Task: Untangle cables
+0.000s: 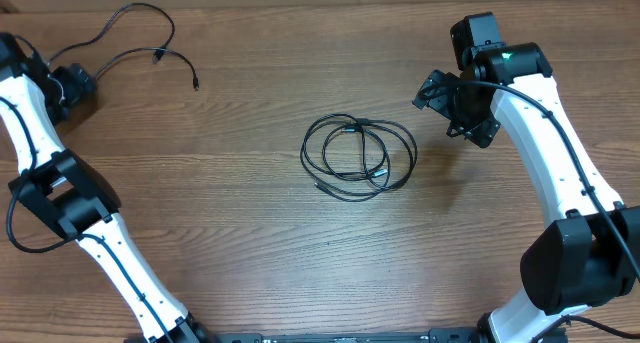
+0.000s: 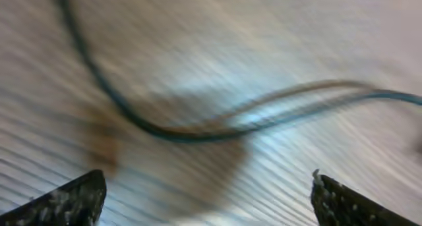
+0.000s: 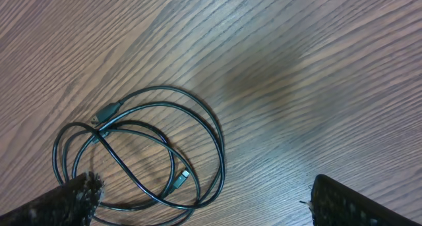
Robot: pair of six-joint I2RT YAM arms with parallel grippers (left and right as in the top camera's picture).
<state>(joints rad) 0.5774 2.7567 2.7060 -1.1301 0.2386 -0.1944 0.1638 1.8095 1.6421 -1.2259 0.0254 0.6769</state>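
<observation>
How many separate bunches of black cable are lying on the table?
2. A coiled bundle lies at the centre; a loose cord sprawls at the far left corner. The coil may hold more than one cord; I cannot tell.

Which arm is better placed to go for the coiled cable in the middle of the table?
The right. The right claw, open, hovers just beside the coiled cable, which shows in its wrist view. The left claw sits at the far corner, over a separate loose cable.

Brown wood-grain tbl (image 1: 250,253), soft light
</observation>
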